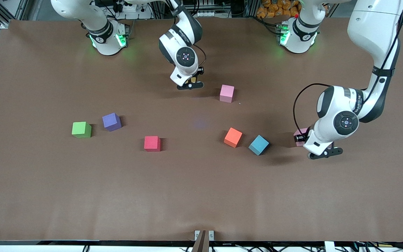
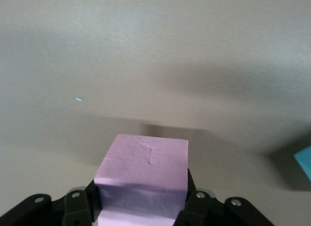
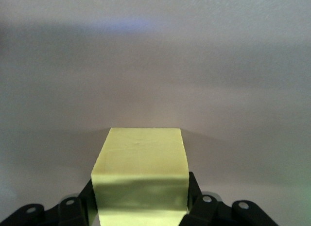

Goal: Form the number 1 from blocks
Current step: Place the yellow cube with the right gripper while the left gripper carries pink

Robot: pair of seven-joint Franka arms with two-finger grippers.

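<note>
My right gripper is down at the table near the robots' bases, and its wrist view shows a yellow block between its fingers. The jaws are loose beside the block's sides. Toward the left arm's end, my left gripper is shut on a pink block, which peeks out beside the hand. This block is held up clear of the table. A second pink block lies beside the right gripper. Nearer the front camera lie purple, green, red, orange and light blue blocks.
The brown table is bare along its front half. The light blue block's corner shows at the edge of the left wrist view, close to the left gripper. The arm bases stand along the back edge.
</note>
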